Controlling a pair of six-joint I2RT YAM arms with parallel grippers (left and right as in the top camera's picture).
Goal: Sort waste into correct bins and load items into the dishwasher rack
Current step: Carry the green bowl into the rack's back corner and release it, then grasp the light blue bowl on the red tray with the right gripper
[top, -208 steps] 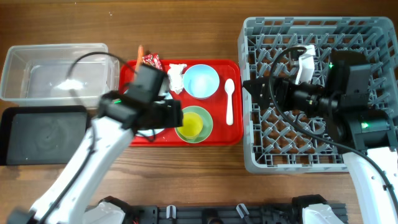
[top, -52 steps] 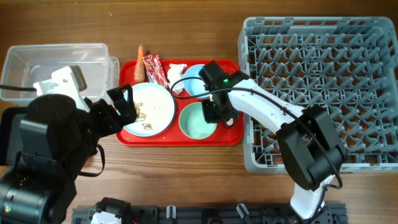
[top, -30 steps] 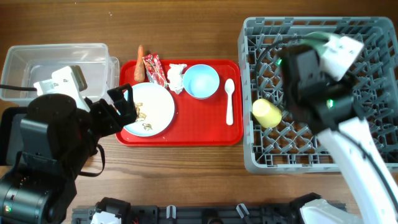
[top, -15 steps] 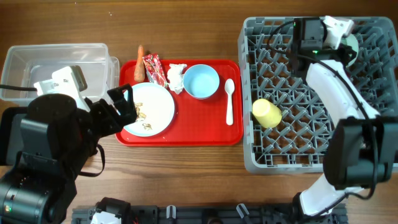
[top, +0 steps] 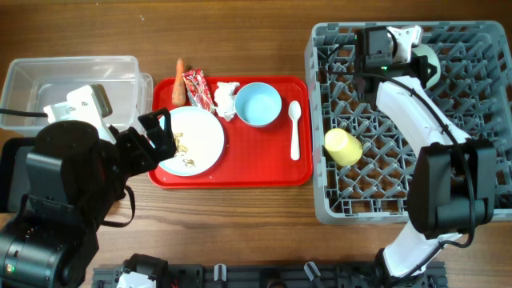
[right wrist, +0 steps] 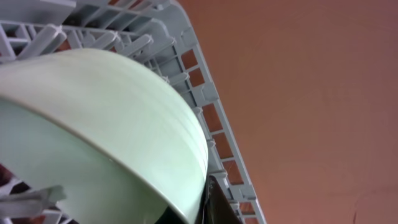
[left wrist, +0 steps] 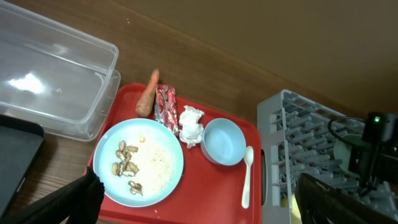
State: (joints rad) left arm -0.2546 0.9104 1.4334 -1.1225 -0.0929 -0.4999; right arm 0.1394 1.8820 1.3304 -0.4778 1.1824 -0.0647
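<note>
Wooden table (top: 240, 32), wrapper (top: 197, 88) print unreadable, left gripper (left wrist: 198, 198) spread, right gripper (top: 412, 50) pinching mint-green bowl (right wrist: 106, 124)

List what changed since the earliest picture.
The yellow cup left the red tray and lies in the dishwasher rack. The right gripper carried the mint-green bowl to the rack's far edge. The left gripper pulled back off the tray. The plate, light blue bowl and spoon stayed.

Bright, even light from above; soft shadows on table (top: 240, 216). Glare patch on clear tub (left wrist: 28, 83). Right wrist view: mint-green bowl (right wrist: 106, 124) v. close, slightly soft. Left wrist view: bottom corners dark, blurred.
</note>
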